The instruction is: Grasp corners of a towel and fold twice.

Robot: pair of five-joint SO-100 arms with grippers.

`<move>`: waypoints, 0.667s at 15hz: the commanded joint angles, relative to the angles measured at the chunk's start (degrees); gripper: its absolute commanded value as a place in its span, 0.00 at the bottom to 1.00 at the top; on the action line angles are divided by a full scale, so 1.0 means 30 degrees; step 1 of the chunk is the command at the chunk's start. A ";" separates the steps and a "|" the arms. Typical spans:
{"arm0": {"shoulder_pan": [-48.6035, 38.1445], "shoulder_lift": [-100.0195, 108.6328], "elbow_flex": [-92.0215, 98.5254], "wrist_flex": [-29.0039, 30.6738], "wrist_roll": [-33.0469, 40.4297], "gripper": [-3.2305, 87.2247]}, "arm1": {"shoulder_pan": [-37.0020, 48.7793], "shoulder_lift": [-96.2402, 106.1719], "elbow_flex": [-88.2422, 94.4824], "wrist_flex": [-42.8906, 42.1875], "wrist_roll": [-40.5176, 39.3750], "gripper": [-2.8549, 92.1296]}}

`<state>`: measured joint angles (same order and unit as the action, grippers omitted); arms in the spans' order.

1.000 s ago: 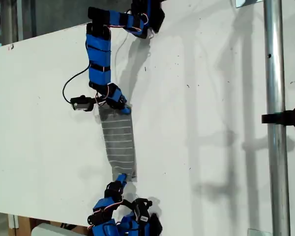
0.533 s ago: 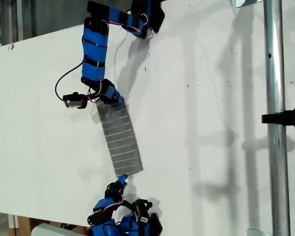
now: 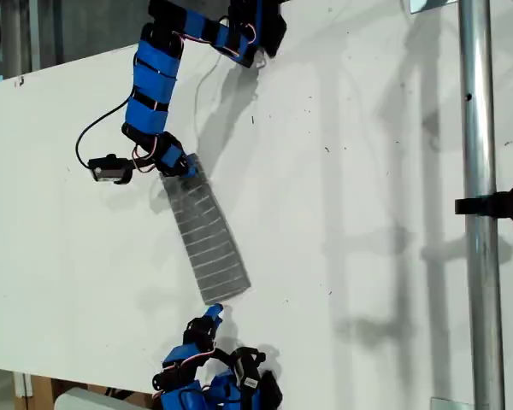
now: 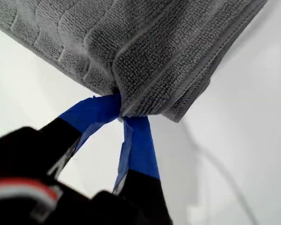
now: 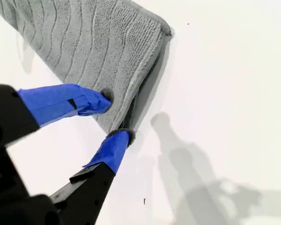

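The towel lies folded into a narrow grey strip on the white table, slanting between the two blue arms; its far end sits at the upper arm in the exterior view, its near end at the lower arm.

My first gripper: jaws pinched together on a bunched corner of the towel, layered edges showing beside the pinch.

My second gripper: jaws partly apart, straddling the towel's folded edge; one fingertip on the top surface, the other at the edge; firm hold cannot be confirmed.
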<state>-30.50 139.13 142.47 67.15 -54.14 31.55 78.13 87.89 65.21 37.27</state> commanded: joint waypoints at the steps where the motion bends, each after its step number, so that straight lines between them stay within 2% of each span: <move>1: 0.0000 0.0264 -0.0996 0.0029 0.0000 0.14 | 0.0439 0.1553 -0.2051 0.0850 -0.0381 0.03; 9: -0.0146 0.0498 -0.0469 -0.0088 -0.0059 0.14 | 0.2959 -0.1846 0.0469 -0.0732 -0.0381 0.03; 10: -0.0117 0.0703 -0.0322 -0.0059 -0.0088 0.14 | 0.3164 -0.1963 0.0264 -0.0264 -0.0234 0.08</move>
<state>-30.59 140.27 142.56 67.15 -54.14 39.81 71.37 90.09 63.98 36.30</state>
